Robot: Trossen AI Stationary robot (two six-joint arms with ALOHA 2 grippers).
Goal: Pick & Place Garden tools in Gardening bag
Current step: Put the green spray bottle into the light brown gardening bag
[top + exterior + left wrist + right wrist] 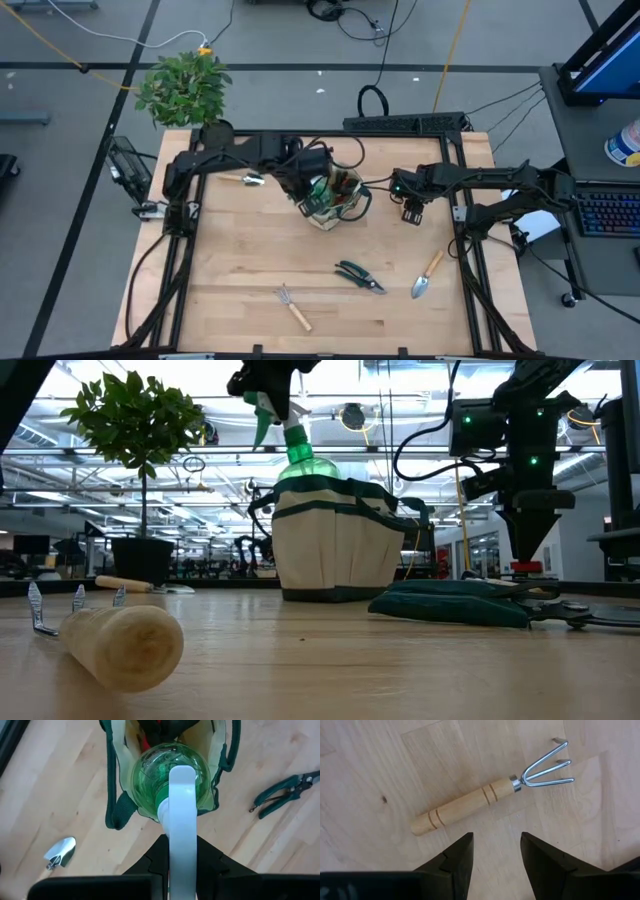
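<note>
L gripper (182, 870) reaches to table centre, clamped on the green sprayer (167, 780), held over the gardening bag (335, 198). R gripper (412, 212) at bag's 3 o'clock, fingers apart, empty. Loose on table: 2 trowels, 1 rake, 1 shears (358, 275).

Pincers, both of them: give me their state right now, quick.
Left pincer: shut on the sprayer, held over the gardening bag.
Right pincer: open, holding nothing, above a rake on the table.
</note>
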